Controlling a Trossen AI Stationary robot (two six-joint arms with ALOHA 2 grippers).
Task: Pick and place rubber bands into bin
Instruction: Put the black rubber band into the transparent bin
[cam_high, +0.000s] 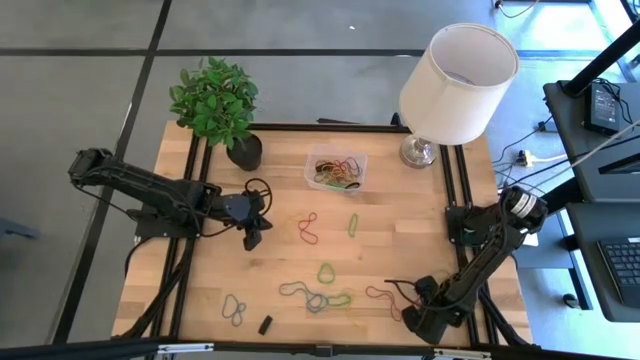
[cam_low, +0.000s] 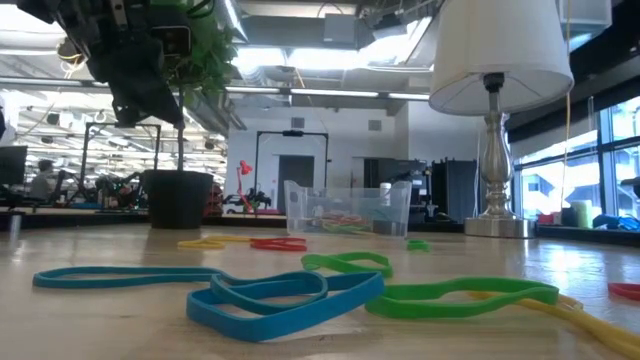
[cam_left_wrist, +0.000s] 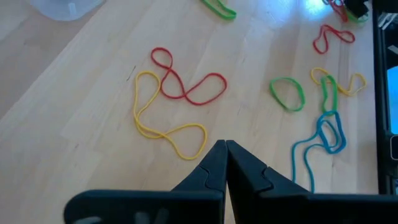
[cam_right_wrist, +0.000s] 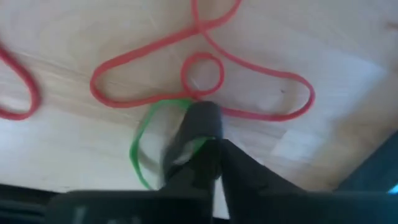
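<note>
My right gripper (cam_right_wrist: 208, 146) is closing its jaws on the green rubber band (cam_right_wrist: 140, 146) at the worktop's near right edge (a red band (cam_right_wrist: 199, 74) overlaps it), so lifting toward the bin (cam_high: 336, 170) may drag both.

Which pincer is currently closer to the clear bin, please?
Left. The left pincer sits a short way from the bin; the right pincer works at the table's opposite edge among loose bands.
</note>
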